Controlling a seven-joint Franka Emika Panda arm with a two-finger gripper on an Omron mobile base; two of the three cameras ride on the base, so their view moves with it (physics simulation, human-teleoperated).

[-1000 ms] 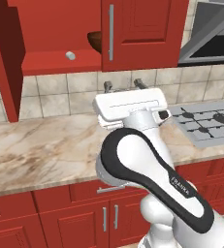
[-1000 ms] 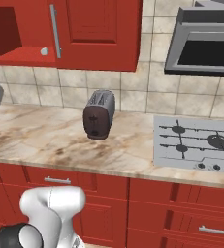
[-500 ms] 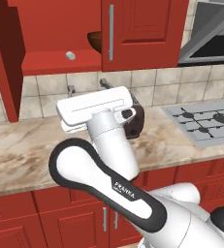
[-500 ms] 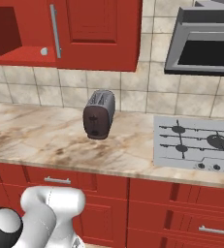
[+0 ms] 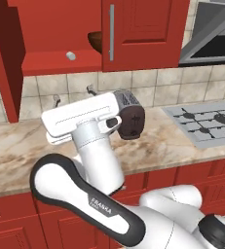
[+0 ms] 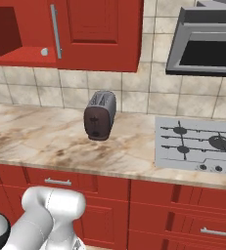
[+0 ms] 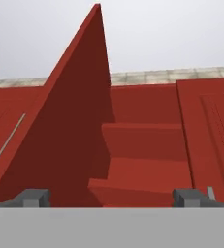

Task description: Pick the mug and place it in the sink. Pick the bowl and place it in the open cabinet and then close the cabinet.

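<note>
The red wall cabinet hangs above the counter, its left door swung open and its right door shut. A dark brown bowl sits on the cabinet's shelf, half hidden behind the right door. My gripper hovers over the counter below the shelf, open and empty, fingers toward the wall. In the hand view the gripper looks up into the cabinet with its open door at left. The mug and the sink are out of view.
A dark toaster stands on the marble counter just right of my hand. A small pale cylinder rests at the shelf's front edge. The stove top and range hood are at right. Red base cabinets run below.
My arm has swung to the left, carrying the hand from in front of the toaster toward the open cabinet side. The toaster now shows. The gripper stays open.
</note>
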